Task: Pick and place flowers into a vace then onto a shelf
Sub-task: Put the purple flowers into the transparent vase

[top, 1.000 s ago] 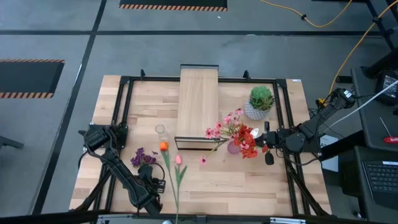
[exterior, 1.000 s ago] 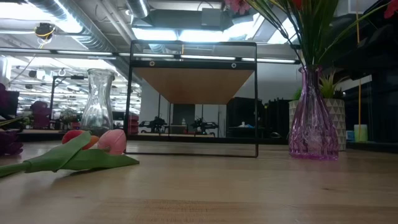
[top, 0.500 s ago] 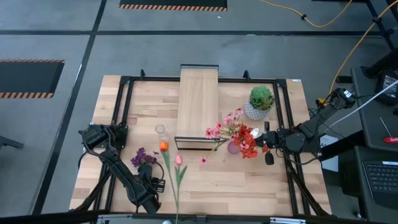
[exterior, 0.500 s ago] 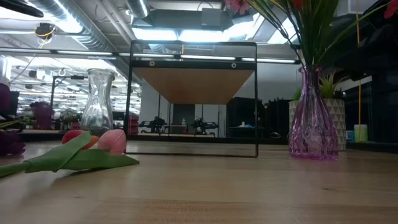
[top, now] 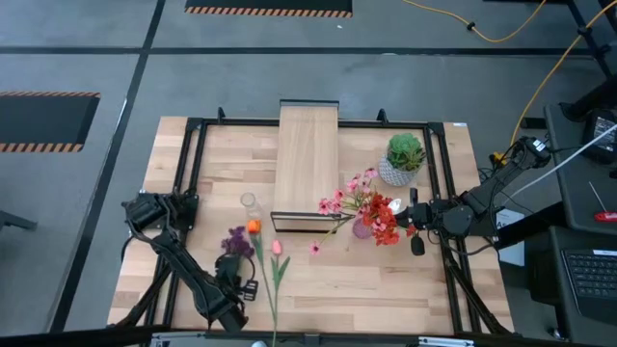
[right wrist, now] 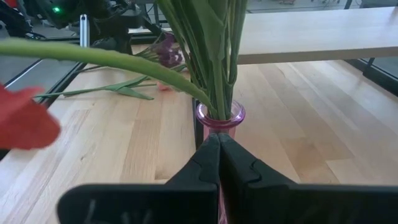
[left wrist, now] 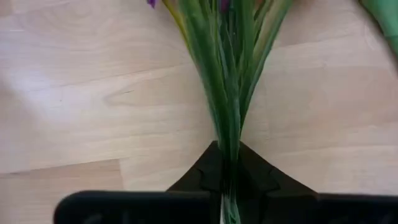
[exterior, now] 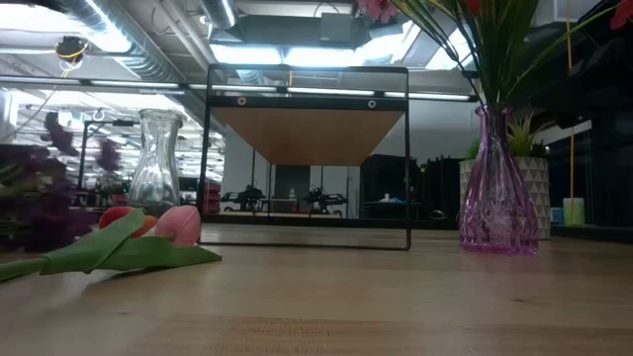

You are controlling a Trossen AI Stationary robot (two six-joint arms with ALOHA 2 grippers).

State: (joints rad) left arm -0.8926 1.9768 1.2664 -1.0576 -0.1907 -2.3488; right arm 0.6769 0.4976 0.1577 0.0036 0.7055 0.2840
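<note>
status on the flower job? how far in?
Done: the pink vase already holds pink and red flowers; the right pincer is shut at its neck.
In hand: the left pincer is shut on the purple flower stems.
Left: the orange tulip and pink tulip lie on the table, the clear vase is empty, and nothing stands on the shelf.

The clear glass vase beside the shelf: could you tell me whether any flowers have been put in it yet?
No, in the low view the clear glass vase stands empty, while the orange and pink tulips lie on the table in front of it.
</note>
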